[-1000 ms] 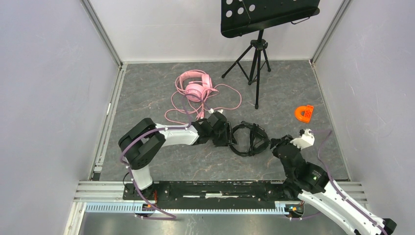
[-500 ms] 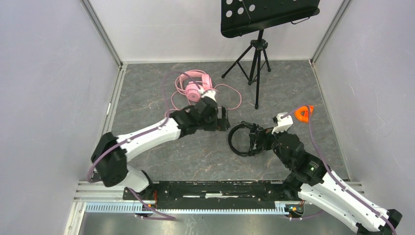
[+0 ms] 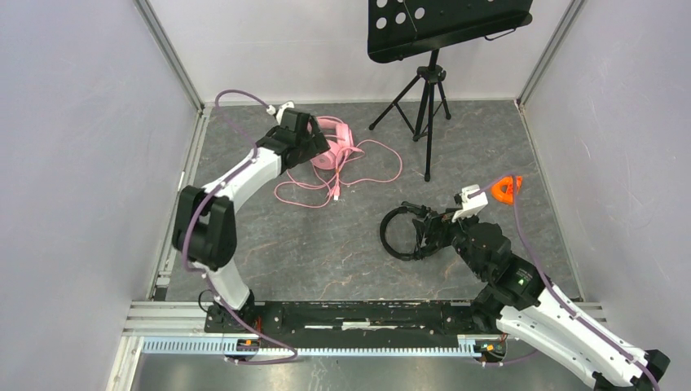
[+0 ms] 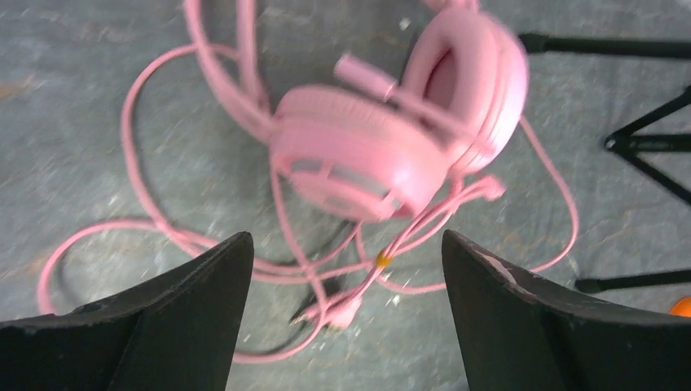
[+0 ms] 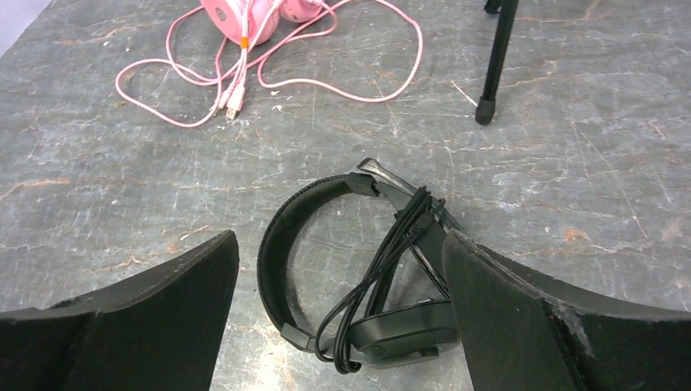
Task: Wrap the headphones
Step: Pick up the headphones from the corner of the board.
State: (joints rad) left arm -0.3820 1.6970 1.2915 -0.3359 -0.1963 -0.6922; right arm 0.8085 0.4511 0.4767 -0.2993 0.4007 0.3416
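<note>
The pink headphones (image 3: pixel 338 148) lie at the back left of the floor, their long pink cable (image 3: pixel 367 175) spread in loose loops in front of them. My left gripper (image 3: pixel 319 148) hovers over them, open, and in the left wrist view the pink ear cups (image 4: pixel 383 147) and cable sit beyond the empty gap of the left gripper (image 4: pixel 344 238). The black headphones (image 3: pixel 405 232) lie at centre right, their thin black cable (image 5: pixel 383 261) bunched across the band. My right gripper (image 5: pixel 338 236) is open, hovering above the black headphones (image 5: pixel 277 252) without touching them.
A black music stand (image 3: pixel 448 24) on a tripod (image 3: pixel 428 90) stands at the back, one leg (image 5: pixel 497 57) ending near the pink cable. A small orange plastic piece (image 3: pixel 507 189) lies right of the black headphones. Grey walls close in left, right and back.
Both grippers opened and let go of the black headphones. My left arm swung back-left to the pink headphones. My right arm moved forward over the black ones.
</note>
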